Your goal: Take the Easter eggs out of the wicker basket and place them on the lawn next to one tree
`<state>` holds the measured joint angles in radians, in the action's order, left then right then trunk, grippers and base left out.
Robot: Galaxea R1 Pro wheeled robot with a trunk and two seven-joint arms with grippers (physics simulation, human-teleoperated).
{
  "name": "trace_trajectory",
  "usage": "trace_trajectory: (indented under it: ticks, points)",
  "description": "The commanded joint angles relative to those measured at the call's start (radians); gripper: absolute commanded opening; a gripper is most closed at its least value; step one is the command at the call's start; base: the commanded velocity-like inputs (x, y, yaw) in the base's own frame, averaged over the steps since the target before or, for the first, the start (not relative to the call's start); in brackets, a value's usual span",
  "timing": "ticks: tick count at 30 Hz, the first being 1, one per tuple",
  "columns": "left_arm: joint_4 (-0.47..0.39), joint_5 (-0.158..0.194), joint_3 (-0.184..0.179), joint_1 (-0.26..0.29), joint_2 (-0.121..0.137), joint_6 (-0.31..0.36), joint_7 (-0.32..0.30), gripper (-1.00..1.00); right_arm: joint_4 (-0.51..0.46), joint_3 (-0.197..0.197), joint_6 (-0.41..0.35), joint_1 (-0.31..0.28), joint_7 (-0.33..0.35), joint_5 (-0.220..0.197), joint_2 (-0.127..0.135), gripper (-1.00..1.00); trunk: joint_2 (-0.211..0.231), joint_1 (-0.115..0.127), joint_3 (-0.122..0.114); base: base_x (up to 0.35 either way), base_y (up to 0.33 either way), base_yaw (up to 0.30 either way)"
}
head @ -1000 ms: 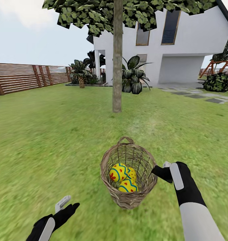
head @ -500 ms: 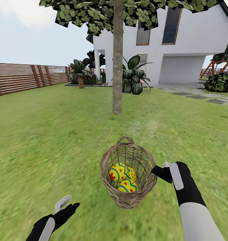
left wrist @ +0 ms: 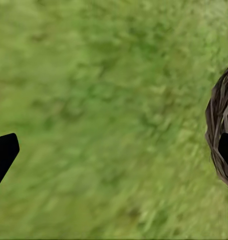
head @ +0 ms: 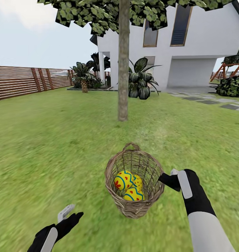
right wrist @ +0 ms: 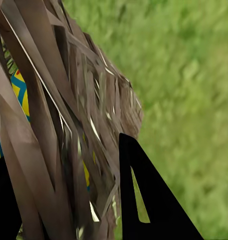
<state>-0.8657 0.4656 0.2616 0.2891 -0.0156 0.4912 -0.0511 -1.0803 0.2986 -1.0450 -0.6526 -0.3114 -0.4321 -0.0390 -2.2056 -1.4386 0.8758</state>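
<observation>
Right end effector [head: 165,179] pinches wicker basket [head: 134,206] rim; tree [head: 123,70] trunk stands beyond.

Three Easter eggs [head: 128,184]: yellow, with blue zigzag bands and red spots. Wicker basket [head: 134,206]: brown open weave. Lawn [head: 56,147]: mottled green. Tree [head: 123,70]: pale grey-brown trunk, green canopy. Fence [head: 28,81]: brown slats. House [head: 203,42]: white walls.

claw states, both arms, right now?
Left claw: open, empty, over the lawn.
Right claw: shut on the wicker basket rim.
</observation>
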Motion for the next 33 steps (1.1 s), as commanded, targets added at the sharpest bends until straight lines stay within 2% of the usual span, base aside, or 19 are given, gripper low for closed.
trace_trajectory:
  ticks: [1, 33]
  points:
    - [-0.001, 0.002, 0.005, 0.001, -0.001, 0.007, -0.004, 1.0, -0.001, 0.002, -0.002, -0.001, -0.009, -0.028, -0.001, -1.0, 0.0, 0.0, 0.001, 0.333, 0.0, 0.0]
    - [-0.001, 0.002, 0.005, 0.001, 0.0, 0.008, -0.006, 1.0, -0.001, 0.002, -0.002, -0.001, -0.009, -0.03, 0.001, -1.0, 0.0, 0.0, 0.001, 0.332, 0.0, 0.0]
